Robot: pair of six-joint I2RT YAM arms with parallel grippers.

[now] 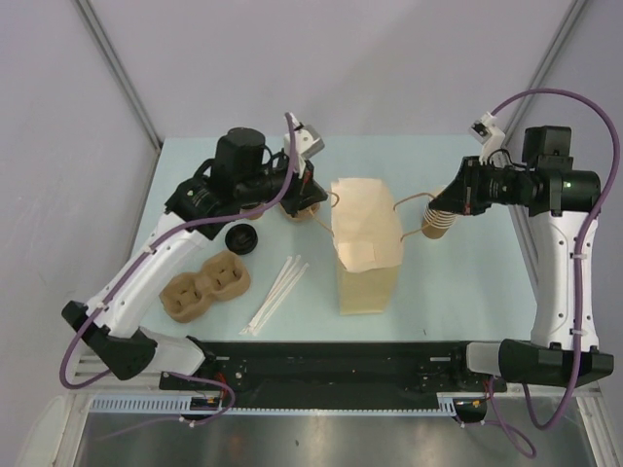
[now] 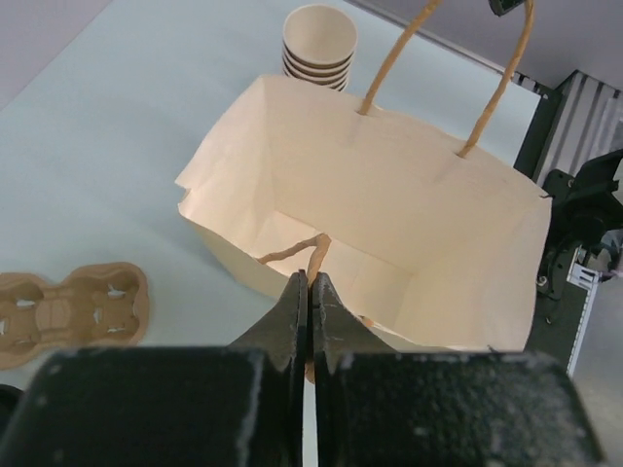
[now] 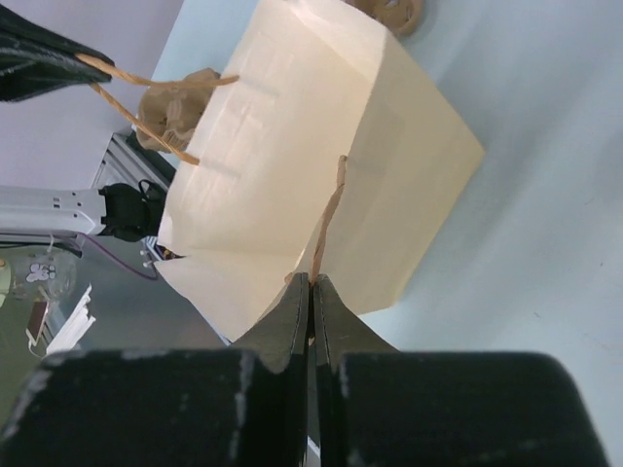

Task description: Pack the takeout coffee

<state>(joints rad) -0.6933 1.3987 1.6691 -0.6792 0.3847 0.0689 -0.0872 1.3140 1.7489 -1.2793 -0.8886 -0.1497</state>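
Observation:
A tan paper bag (image 1: 366, 243) stands open mid-table, and it looks empty in the left wrist view (image 2: 389, 224). My left gripper (image 1: 292, 197) is shut on the bag's left twine handle (image 2: 292, 251) and holds it up. My right gripper (image 1: 430, 209) is shut on the right handle (image 3: 329, 219). The two handles are pulled apart, which holds the mouth open. A second pulp cup carrier shows partly under my left gripper.
A stack of lidless tan cups (image 1: 441, 224) stands right of the bag, under my right gripper. A loose black lid (image 1: 240, 237), a pulp cup carrier (image 1: 204, 285) and white stir sticks (image 1: 275, 295) lie left of the bag.

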